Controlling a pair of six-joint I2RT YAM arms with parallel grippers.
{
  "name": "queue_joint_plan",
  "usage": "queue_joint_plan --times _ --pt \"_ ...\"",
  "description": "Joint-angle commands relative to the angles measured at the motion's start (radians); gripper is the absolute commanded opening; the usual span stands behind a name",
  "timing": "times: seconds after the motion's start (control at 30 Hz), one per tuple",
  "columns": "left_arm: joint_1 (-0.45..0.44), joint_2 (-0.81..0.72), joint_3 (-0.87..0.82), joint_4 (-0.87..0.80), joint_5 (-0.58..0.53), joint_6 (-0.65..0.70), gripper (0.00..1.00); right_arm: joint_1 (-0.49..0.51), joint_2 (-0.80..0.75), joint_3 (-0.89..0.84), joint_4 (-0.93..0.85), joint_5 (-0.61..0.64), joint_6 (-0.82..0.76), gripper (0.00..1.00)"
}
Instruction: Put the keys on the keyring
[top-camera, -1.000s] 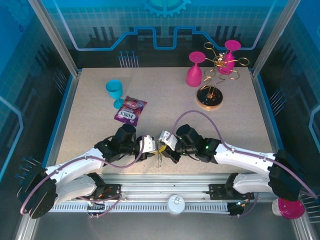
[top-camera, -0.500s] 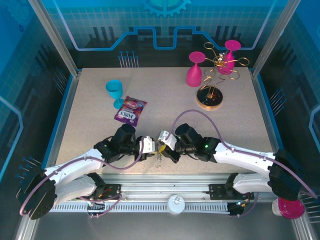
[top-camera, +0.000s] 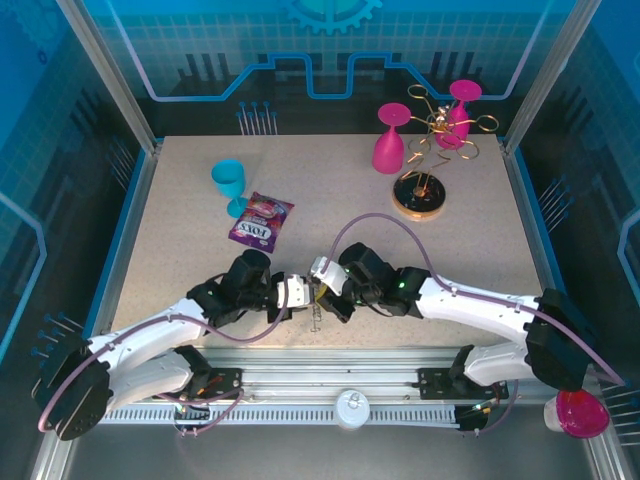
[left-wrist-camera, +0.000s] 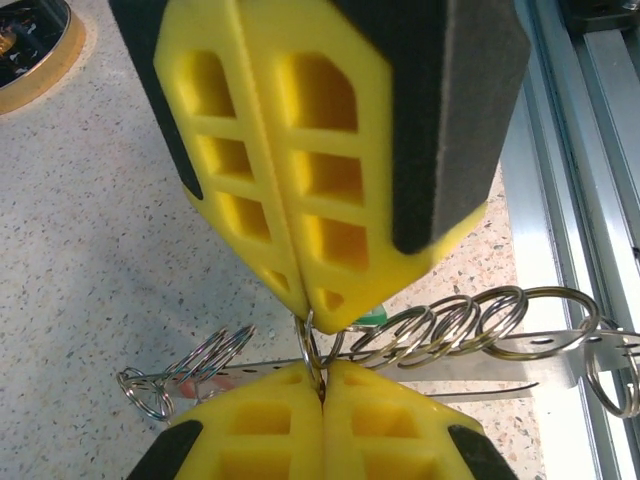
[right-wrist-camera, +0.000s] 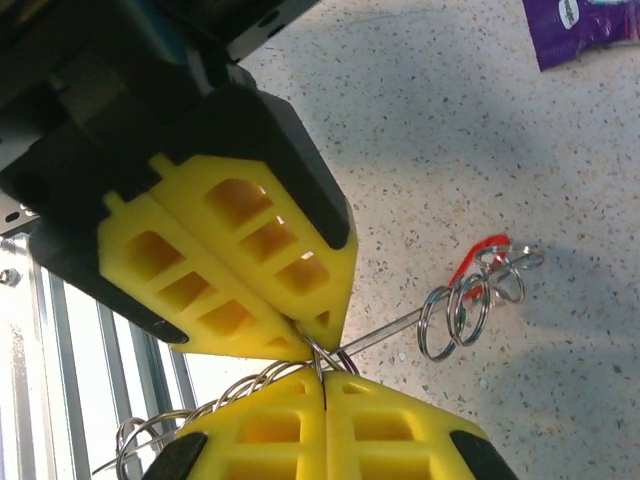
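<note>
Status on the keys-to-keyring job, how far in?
Done: nothing I can confirm. In hand: the left gripper and right gripper are both shut, tips meeting on a wire ring at the keyring. Remaining: the red tag sits off to one side and the green tag peeks out behind the right gripper; whether either key is threaded is unclear.

Teal cup (top-camera: 228, 183) beside purple packet (top-camera: 260, 222)
</note>
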Motion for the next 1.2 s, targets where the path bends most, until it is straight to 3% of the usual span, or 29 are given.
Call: queue_joint_plan --times 0.0,0.3,1.17 --pt "-0.044 -0.036 -0.011 0.042 0.094 0.05 0.0 -0.004 0.021 0.053 0.017 0.109 0.07 0.0" --pt "-0.045 -0.065 -0.033 0.088 0.038 0.045 0.0 -0.024 -0.021 0.008 -0.002 0.144 0.145 0.0" --pt "-0.046 -0.105 -0.07 0.169 -0.042 0.037 0.0 -0.035 -0.173 -0.132 0.114 0.015 0.119 0.0"
